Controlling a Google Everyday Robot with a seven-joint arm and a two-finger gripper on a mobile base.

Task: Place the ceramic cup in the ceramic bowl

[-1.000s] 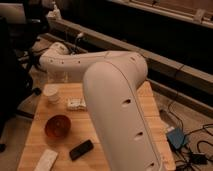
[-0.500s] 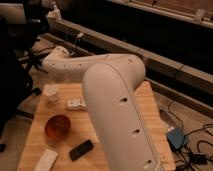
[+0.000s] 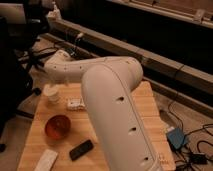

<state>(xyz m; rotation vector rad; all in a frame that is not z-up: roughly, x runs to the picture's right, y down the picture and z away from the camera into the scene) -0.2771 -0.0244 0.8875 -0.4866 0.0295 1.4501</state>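
The gripper (image 3: 52,76) hangs just above the ceramic cup (image 3: 51,94) at the table's (image 3: 145,120) ten o'clock corner — its jaws seem spread wide and empty, though the arm hides much. The ceramic bowl (image 3: 58,127) lies at about five o'clock from the cup — nearby, apart.

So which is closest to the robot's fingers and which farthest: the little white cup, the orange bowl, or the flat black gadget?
The gripper hangs at the table's far left corner.
1. Small white ceramic cup: just beneath it, far left.
2. Glossy reddish-orange ceramic bowl: left side, nearer the camera.
3. Flat black rectangular gadget: near edge, beside the big white arm.
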